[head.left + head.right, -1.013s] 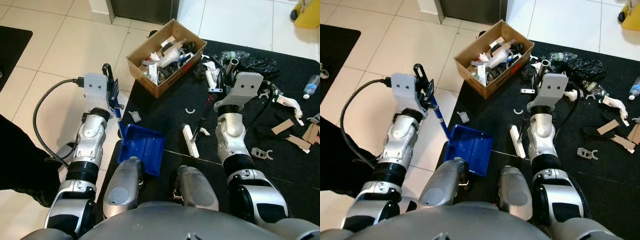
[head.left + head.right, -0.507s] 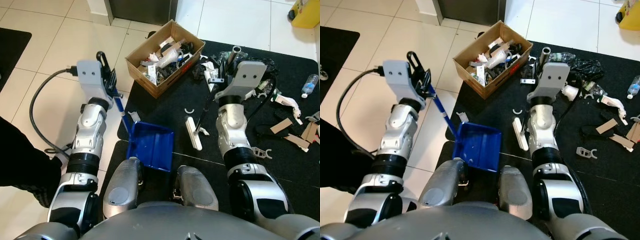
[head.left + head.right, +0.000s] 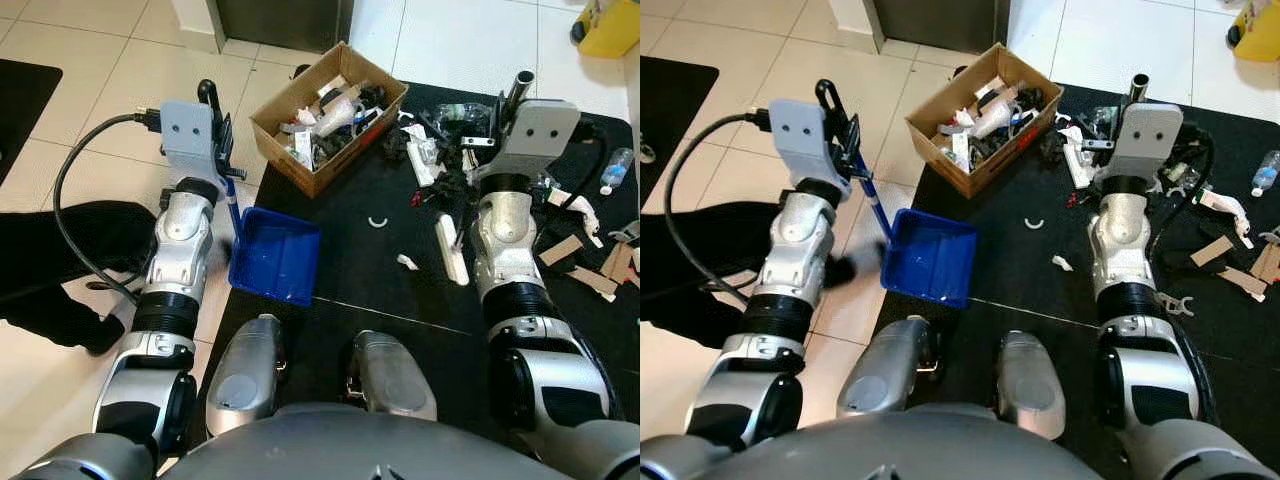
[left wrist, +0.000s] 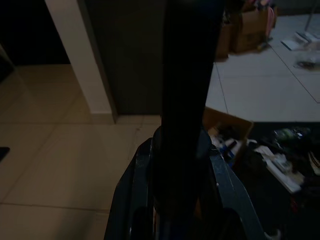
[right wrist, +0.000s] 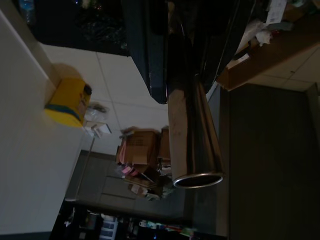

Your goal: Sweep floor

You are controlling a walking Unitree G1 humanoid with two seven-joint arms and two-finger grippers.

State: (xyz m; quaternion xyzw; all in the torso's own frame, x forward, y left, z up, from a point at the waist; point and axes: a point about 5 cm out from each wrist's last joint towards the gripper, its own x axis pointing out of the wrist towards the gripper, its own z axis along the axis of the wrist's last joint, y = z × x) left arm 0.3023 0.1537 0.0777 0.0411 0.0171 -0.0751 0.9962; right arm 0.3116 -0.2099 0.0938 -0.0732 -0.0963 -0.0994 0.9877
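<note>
Left claw (image 3: 845,135) at ten o'clock pinches the blue dustpan (image 3: 930,256) handle, pan flat to catch litter; right claw (image 3: 497,122) at two o'clock grips the broom (image 3: 452,249) pole.

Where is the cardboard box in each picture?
Left eye view: box at top middle, on the edge of the black mat.
Right eye view: top middle again.
Left wrist view: open box between the door and the mat.
Right wrist view: probably the brown edge beside the door.
Shared landmark: the dark door just beyond the box.
</note>
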